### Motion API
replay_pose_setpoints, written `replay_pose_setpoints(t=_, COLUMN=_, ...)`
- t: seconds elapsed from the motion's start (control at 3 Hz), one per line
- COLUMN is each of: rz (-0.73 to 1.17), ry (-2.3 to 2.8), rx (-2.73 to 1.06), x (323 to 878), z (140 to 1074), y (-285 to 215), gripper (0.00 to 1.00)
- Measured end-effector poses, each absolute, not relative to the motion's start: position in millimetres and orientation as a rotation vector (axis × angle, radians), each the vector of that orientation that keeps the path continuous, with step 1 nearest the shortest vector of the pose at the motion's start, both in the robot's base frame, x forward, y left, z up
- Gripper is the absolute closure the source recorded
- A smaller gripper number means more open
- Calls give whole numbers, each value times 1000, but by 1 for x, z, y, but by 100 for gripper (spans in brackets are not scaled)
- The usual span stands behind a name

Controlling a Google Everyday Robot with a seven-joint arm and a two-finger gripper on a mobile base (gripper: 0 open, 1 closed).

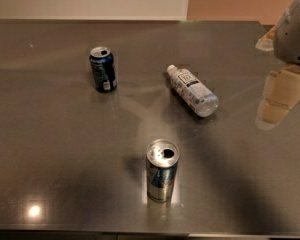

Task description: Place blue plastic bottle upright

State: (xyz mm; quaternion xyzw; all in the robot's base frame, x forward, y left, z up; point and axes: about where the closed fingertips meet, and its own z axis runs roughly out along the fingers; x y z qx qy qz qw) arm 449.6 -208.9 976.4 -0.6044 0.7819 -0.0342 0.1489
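Observation:
The blue plastic bottle [192,90] lies on its side near the middle of the dark table [60,149]. It is clear, with a white label. Its white cap points to the back left and its base to the front right. My gripper [263,82] hangs at the right edge of the view, to the right of the bottle and apart from it. Its cream fingers [281,95] are spread and hold nothing.
A dark blue soda can [103,69] stands upright at the left back. A silver-and-blue slim can [162,170] stands upright in front, with its top open. The table's front edge runs along the bottom of the view, and a wall lies behind the table.

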Motion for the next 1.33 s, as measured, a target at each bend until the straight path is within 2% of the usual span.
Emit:
replay_pose_setpoints(t=0.67, rz=-21, ry=2377, rx=-1614, x=497, z=964, y=-183, gripper=0)
replay_pose_setpoints(t=1.33, rz=38, ry=2573, rx=-1338, x=539, z=943, y=-158, gripper=0)
